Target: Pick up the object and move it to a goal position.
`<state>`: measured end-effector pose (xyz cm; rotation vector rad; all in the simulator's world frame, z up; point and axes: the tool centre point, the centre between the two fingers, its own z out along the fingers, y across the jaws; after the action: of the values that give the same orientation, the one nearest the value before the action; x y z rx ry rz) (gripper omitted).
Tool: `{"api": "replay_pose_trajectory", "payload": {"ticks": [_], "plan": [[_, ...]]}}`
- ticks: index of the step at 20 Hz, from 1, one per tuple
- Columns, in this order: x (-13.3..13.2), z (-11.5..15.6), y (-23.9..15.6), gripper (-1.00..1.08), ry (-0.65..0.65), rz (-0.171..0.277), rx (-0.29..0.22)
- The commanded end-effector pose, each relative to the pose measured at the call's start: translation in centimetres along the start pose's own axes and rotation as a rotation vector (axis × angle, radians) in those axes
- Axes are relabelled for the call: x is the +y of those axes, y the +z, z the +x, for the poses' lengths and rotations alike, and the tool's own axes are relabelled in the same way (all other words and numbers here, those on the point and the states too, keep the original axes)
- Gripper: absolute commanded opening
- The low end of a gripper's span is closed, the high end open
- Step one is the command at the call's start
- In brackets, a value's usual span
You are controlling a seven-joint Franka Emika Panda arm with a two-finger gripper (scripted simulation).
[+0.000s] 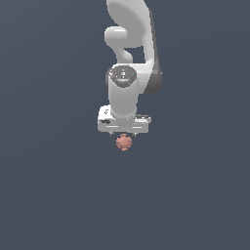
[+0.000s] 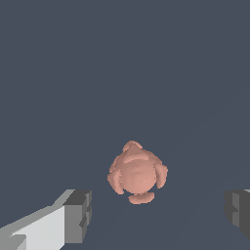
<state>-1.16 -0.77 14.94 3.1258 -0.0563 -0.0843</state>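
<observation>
The object point(image 1: 124, 142) is a small salmon-pink knobbly lump lying on the dark grey floor, just below the white gripper's hand in the exterior view. In the wrist view the object point(image 2: 137, 173) sits in the gap between the two fingers. My gripper point(image 2: 156, 215) is open, with its grey fingertips point(image 2: 78, 216) spread wide on either side of the lump and not touching it. In the exterior view the gripper point(image 1: 124, 134) hangs straight down over the object, and its fingers are mostly hidden behind the hand.
The white arm point(image 1: 129, 49) rises toward the top of the exterior view. The plain dark grey floor point(image 1: 49, 195) stretches all round with no other objects in view.
</observation>
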Motion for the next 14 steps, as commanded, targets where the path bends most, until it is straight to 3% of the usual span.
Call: {"api": "replay_pose_trajectory", "payload": {"ticks": [1,14], "plan": [[0.0,0.0,0.0,1.00,0.000,0.000,0.000],[-1.5,-0.8,0.2,1.00,-0.039,0.017,-0.029]]}}
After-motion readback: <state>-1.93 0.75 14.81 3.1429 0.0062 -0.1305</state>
